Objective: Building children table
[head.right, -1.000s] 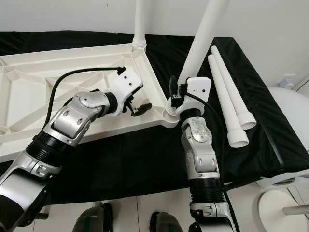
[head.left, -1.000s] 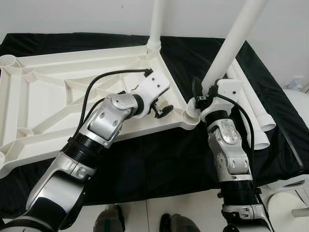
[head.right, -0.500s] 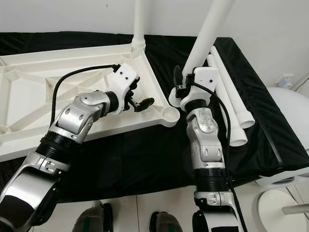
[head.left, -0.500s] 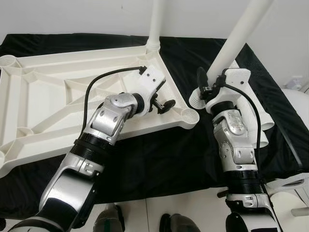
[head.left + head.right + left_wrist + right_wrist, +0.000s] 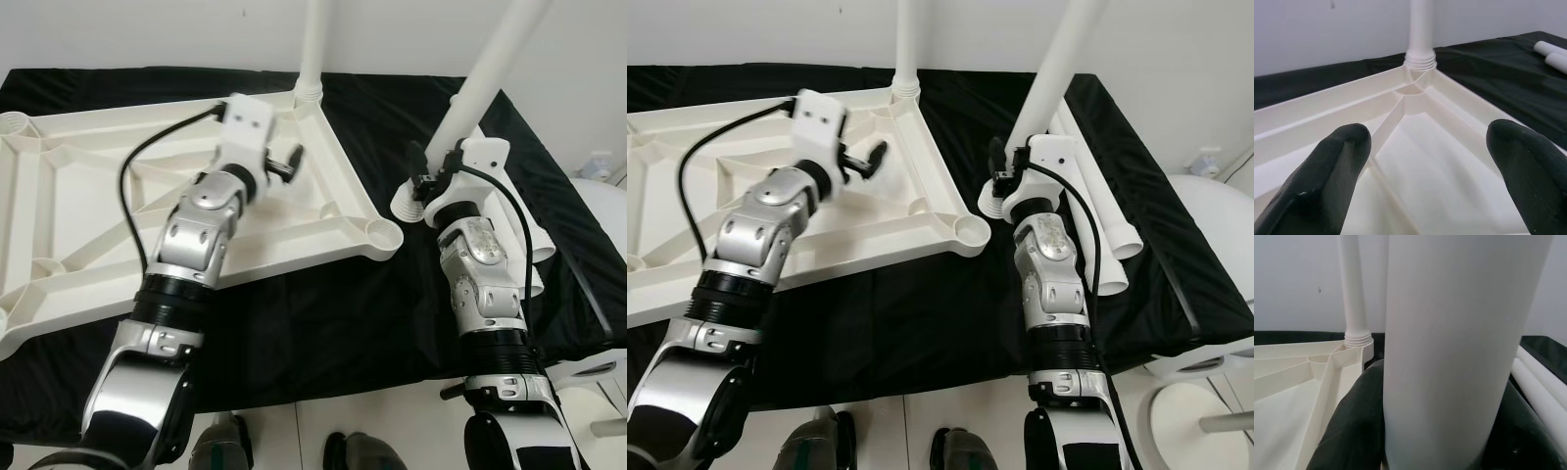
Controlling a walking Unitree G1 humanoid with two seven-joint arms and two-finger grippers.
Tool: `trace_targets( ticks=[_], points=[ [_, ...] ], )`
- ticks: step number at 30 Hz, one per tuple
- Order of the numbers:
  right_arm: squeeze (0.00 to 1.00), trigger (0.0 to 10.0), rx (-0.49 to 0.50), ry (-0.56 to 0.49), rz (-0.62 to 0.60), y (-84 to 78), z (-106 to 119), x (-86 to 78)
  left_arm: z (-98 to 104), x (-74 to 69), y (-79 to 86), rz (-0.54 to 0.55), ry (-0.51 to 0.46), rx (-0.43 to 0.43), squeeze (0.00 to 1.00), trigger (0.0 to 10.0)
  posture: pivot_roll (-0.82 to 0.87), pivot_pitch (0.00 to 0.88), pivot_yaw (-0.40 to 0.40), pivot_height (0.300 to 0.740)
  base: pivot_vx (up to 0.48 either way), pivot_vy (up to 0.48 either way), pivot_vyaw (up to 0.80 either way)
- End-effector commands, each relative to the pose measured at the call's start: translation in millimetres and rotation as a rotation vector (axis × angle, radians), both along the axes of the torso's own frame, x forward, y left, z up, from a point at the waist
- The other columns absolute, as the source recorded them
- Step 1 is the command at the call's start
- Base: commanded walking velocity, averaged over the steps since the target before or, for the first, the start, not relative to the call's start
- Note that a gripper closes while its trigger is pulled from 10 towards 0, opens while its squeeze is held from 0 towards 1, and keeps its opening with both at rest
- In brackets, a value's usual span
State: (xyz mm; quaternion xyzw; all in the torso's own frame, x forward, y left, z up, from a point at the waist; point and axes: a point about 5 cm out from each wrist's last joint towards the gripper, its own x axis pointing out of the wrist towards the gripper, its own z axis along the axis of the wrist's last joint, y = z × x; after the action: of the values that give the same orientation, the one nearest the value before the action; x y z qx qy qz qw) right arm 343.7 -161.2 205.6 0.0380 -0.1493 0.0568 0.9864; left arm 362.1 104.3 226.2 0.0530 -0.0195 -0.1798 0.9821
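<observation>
The white table top (image 5: pixel 88 211) lies upside down on a black cloth, with one white leg (image 5: pixel 314 49) screwed upright into its far corner. My right gripper (image 5: pixel 436 174) is shut on a second white leg (image 5: pixel 482 78). This leg is tilted, and its threaded end (image 5: pixel 406 202) hangs just right of the empty near corner socket (image 5: pixel 380 233). In the right wrist view the leg (image 5: pixel 1449 333) stands between the black fingers (image 5: pixel 1352 426). My left gripper (image 5: pixel 290 162) hovers open over the table top's ribs, holding nothing. Its fingers (image 5: pixel 1337 166) point at the mounted leg (image 5: pixel 1420 29).
Two spare white legs (image 5: pixel 524 235) lie on the cloth to the right of my right arm. A white rounded object (image 5: pixel 600 201) stands beyond the cloth's right edge. The cloth's front edge runs just above my feet (image 5: pixel 220 450).
The right gripper has drawn the leg's threaded end off the near corner socket and a little to the right. The left gripper has swung from that corner farther in over the table top.
</observation>
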Motion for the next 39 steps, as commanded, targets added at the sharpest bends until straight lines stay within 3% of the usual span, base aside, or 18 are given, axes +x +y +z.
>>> trace_targets(
  ticks=[1,3,8,11,15,18,21,27,29,36,39],
  points=[
    [0.0,10.0,-0.005,-0.016,0.001,-3.3,2,0.5,-3,-1.8,0.5,0.017,0.003,-0.013,0.0,10.0,0.03,0.082,-0.061,0.74,0.0,0.0,0.0],
    [0.0,10.0,0.001,-0.007,0.036,0.5,-6,-1.3,-15,-5.8,9.3,0.048,0.041,-0.11,0.0,10.0,0.03,0.077,-0.063,0.74,0.0,0.0,0.0],
    [0.0,10.0,0.014,-0.017,0.05,1.8,-6,-1.9,-21,-8.6,13.5,0.082,0.029,-0.128,0.0,10.0,0.03,0.077,-0.069,0.74,0.0,0.0,0.0],
    [0.0,10.0,0.03,-0.037,0.07,2.1,-3,-0.4,-31,-9.2,16.8,0.197,0.002,-0.121,0.0,10.0,0.03,0.085,-0.078,0.74,0.0,0.0,0.0],
    [0.0,10.0,0.024,-0.041,0.073,2.6,-2,0.8,-29,-9.3,18.4,0.218,-0.024,-0.135,0.0,10.0,0.02,0.09,-0.083,0.74,0.0,0.0,0.0],
    [0.0,10.0,0.01,-0.048,0.089,1.5,0,1.2,-16,-9.0,21.7,0.22,-0.102,-0.116,0.0,10.0,0.02,0.101,-0.082,0.74,0.0,0.0,0.0],
    [0.0,10.0,0.009,-0.046,0.092,-1.9,1,0.5,-12,-7.7,24.5,0.213,-0.063,-0.164,0.0,10.0,0.02,0.103,-0.086,0.74,0.0,0.0,0.0],
    [0.0,10.0,-0.014,-0.06,0.095,-0.1,-2,-10.5,-17,-19.3,31.2,0.206,-0.081,-0.186,0.0,10.0,0.02,0.088,-0.074,0.74,0.0,0.0,0.0],
    [0.0,10.0,-0.028,-0.071,0.106,4.3,-8,-19.7,-21,-27.7,36.2,0.26,-0.117,-0.197,0.0,10.0,0.03,0.077,-0.073,0.74,0.0,0.0,0.0],
    [0.0,10.0,0.005,-0.08,0.088,5.6,-9,-24.1,-20,-34.6,30.7,0.269,-0.157,-0.18,0.0,10.0,0.04,0.076,-0.074,0.74,0.0,0.0,0.0],
    [0.0,10.0,0.038,-0.079,0.083,8.5,-10,-26.4,-21,-43.8,22.5,0.261,-0.186,-0.187,0.0,10.0,0.04,0.071,-0.071,0.74,0.0,0.0,0.0]
  ],
)
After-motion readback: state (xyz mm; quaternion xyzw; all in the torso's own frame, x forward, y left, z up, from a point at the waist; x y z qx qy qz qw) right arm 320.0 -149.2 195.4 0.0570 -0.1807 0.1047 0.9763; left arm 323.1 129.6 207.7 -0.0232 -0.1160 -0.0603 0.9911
